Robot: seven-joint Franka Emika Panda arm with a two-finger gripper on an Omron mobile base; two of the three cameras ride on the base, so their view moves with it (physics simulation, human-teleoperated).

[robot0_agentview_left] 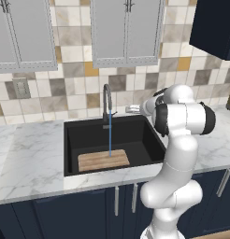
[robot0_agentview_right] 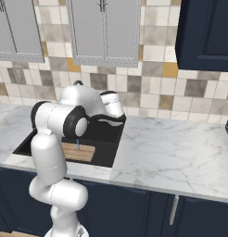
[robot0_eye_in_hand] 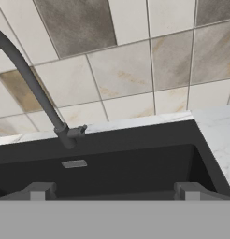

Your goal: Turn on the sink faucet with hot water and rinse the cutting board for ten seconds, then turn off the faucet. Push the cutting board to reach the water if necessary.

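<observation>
The black sink (robot0_agentview_left: 135, 135) is set into the marble counter. At its back edge rises the dark gooseneck faucet (robot0_agentview_left: 106, 103), and a thin blue stream of water (robot0_agentview_left: 110, 139) falls from the spout onto the light-brown cutting board (robot0_agentview_left: 104, 160) on the basin floor. My gripper (robot0_agentview_left: 132, 109) hovers open and empty above the sink's back right, to the right of the faucet. The hand view has the faucet (robot0_eye_in_hand: 33, 86) at the left with its small side lever (robot0_eye_in_hand: 79, 132). The gripper (robot0_eye_in_hand: 114, 191) there points at the sink's rear wall (robot0_eye_in_hand: 135, 161). Board (robot0_agentview_right: 81, 152) and water (robot0_agentview_right: 78, 144) peek past my arm.
Marble counter (robot0_agentview_left: 32, 154) runs on both sides of the sink, with wide free room on the right (robot0_agentview_right: 180, 152). A tiled wall with an outlet (robot0_agentview_left: 21, 87) and grey wall cabinets (robot0_agentview_left: 126, 28) stands behind. A dark cabinet (robot0_agentview_right: 206, 32) hangs at the upper right.
</observation>
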